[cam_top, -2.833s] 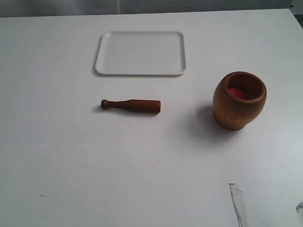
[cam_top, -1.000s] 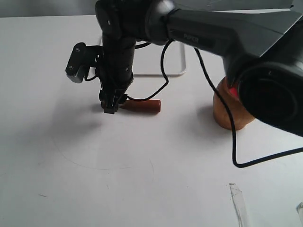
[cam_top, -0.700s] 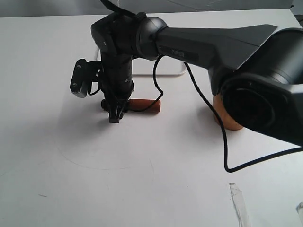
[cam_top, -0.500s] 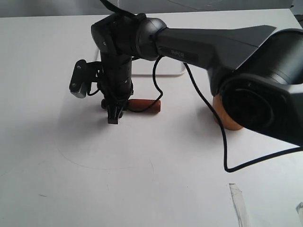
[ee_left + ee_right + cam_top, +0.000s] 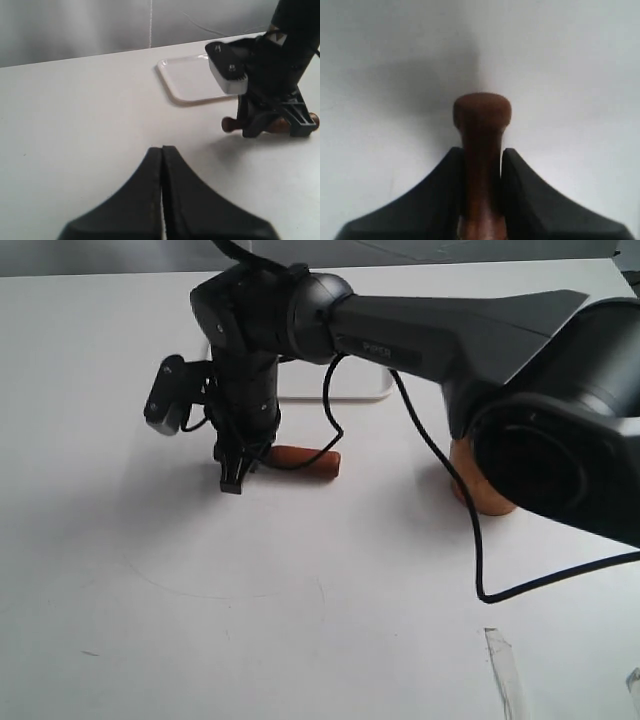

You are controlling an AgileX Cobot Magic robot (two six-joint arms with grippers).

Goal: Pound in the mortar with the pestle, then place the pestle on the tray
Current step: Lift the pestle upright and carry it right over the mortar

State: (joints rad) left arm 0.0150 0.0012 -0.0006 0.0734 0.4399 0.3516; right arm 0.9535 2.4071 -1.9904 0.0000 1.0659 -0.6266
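The pestle (image 5: 303, 460) lies on the white table, its thick end pointing right. My right gripper (image 5: 233, 476) reaches across from the right and is shut on its narrow neck. In the right wrist view the dark knob (image 5: 481, 110) sticks out past the right gripper (image 5: 481, 151). The arm hides most of the mortar (image 5: 478, 492) and part of the white tray (image 5: 345, 390). My left gripper (image 5: 162, 149) is shut on nothing, out of the exterior view. From there I see the tray (image 5: 190, 82) and the pestle's knob (image 5: 229, 124).
A black cable (image 5: 478, 560) loops down from the right arm over the table. A strip of clear tape (image 5: 503, 670) lies near the front right edge. The table's far edge runs just behind the tray.
The right arm came in from the right and lowered over the pestle's neck. In the last half second the gripper shifted slightly up and left, and the pestle tilted a little with it.
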